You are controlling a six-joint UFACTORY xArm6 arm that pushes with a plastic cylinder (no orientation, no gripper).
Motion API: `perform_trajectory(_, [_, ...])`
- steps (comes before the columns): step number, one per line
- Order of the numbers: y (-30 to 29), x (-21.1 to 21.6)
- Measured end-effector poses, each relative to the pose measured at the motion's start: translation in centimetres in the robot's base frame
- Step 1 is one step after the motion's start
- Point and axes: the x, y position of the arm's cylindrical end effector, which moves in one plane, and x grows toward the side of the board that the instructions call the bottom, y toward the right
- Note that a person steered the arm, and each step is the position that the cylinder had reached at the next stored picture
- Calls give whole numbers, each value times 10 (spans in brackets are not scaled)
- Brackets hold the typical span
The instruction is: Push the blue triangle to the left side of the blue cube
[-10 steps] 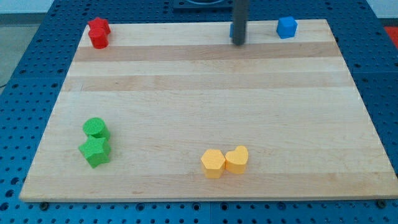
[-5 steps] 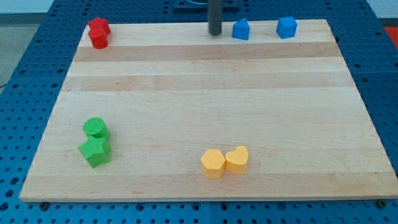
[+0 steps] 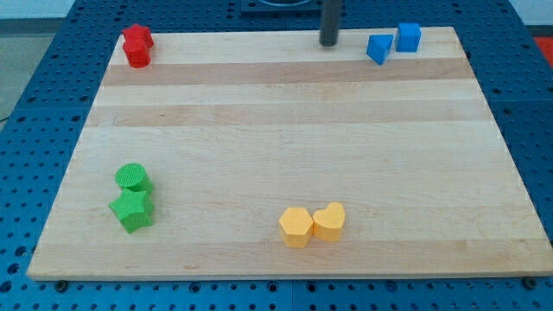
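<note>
Across the pale wooden board (image 3: pixel 285 130), the small blue plastic triangle (image 3: pixel 378 48) is sitting just short of the blue plastic cube (image 3: pixel 408 37) at its eight o'clock, so my tip (image 3: pixel 329 42), gripperless and apart at the triangle's nine o'clock, likely needs to push it again.

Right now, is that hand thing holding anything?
No hand, just a rod: my tip holds nothing, sitting apart at the view's left of the blue triangle and blue cube.
</note>
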Motion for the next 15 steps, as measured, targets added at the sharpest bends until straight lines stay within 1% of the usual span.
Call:
perform_trajectory(1, [-12,41])
perform_trajectory(2, [13,84])
perform_trajectory(3, [47,82])
perform_trajectory(5, [94,43])
perform_trajectory(6, [104,42])
perform_trajectory(7, [101,43])
perform_trajectory(9, [95,24])
perform_trajectory(11, [95,61])
perform_trajectory(12, [95,54])
perform_trajectory(14, [95,17])
perform_trajectory(15, [95,12])
